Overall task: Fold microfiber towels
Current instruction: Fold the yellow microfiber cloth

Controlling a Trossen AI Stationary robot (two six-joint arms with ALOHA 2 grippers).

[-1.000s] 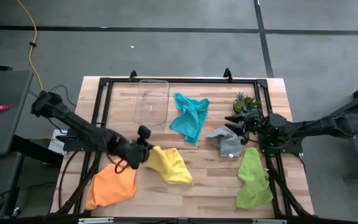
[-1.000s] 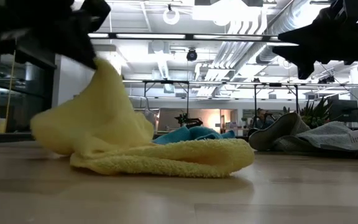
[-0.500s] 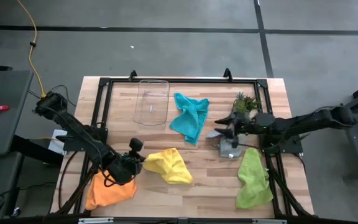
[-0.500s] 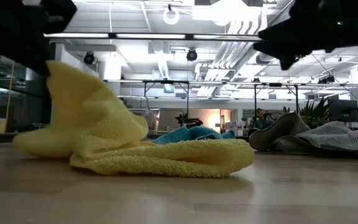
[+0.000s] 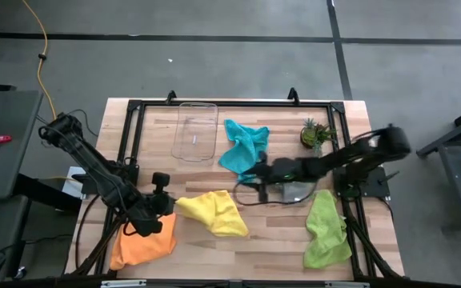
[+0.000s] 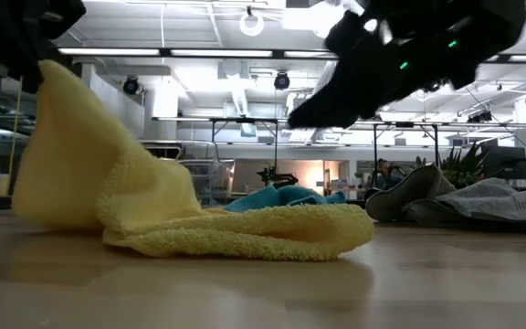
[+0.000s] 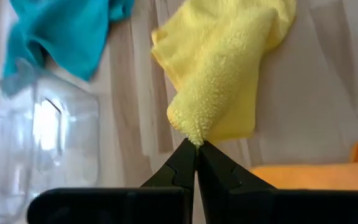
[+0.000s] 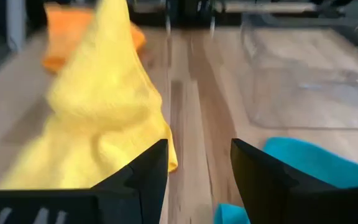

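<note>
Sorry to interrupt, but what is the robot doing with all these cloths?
It is working on the yellow towel. The left gripper is shut on one corner of it, lifted off the table. The right gripper is open, reaching in toward it. The orange, teal, grey and green towels lie crumpled.

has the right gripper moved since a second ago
Yes. The right gripper has swung from beside the small green potted plant toward the table's middle, fingers open.
</note>
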